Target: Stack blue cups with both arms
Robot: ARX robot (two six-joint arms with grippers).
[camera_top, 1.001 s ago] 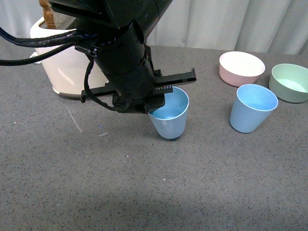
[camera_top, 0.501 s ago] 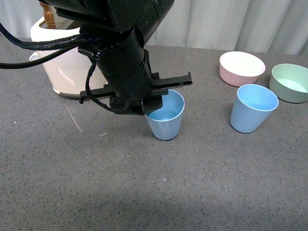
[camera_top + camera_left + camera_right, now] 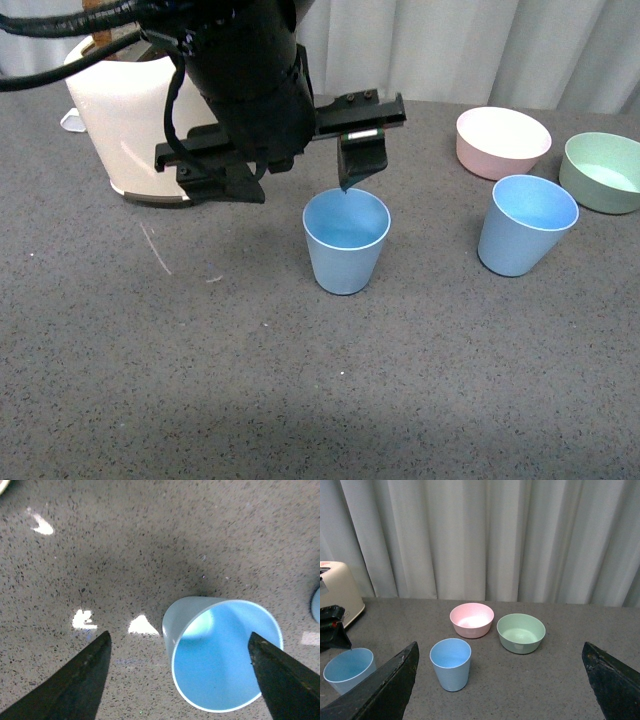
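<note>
Two light blue cups stand upright and apart on the grey table: one in the middle, one to its right. My left gripper hangs open just above and behind the middle cup, not touching it. In the left wrist view the cup sits between the spread fingers, nearer the right one. My right gripper is open and empty, held back from the table and out of the front view. It faces the right cup, with the middle cup at the view's edge.
A pink bowl and a green bowl stand at the back right, behind the right cup. A cream toaster stands at the back left, behind my left arm. White curtains close off the far side.
My left gripper has let go of the middle cup's rim, risen and drawn back. The cup shifted slightly left and now stands free. The right cup has not moved.
</note>
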